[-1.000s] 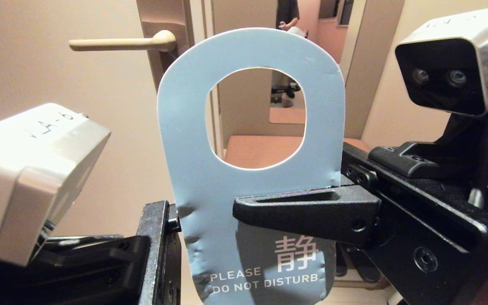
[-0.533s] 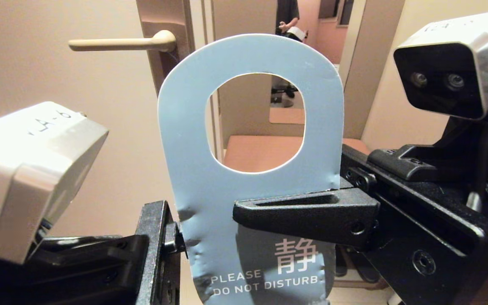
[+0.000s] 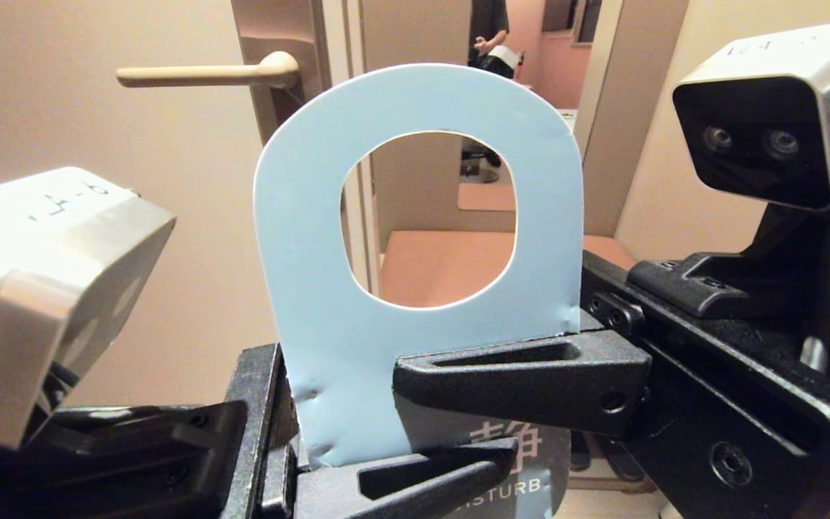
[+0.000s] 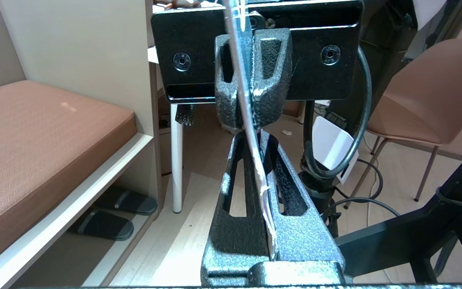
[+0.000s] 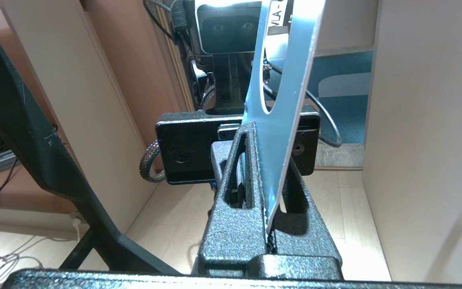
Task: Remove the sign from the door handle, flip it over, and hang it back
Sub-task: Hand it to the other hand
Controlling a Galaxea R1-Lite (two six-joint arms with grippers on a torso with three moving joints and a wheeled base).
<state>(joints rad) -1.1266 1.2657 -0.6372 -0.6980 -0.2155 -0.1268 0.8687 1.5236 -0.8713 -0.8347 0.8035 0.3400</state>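
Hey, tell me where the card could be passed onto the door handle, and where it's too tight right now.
The door handle is bare along its whole length, with plain door face above and below it. It is crowded lower down: the left gripper and right gripper both clamp the sign near its bottom, one just above the other.

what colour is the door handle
Cream-beige; the door handle shows best in the head view.

Sign pinched from both ends

L gripper [image 4: 269, 208] clamps sign [image 4: 251, 120], seen edge-on. R gripper [image 4: 251, 100] opposite grips it too. Bench [image 4: 34, 132] w/ slippers [image 4: 110, 212] under; chair [image 4: 427, 100] on other side.
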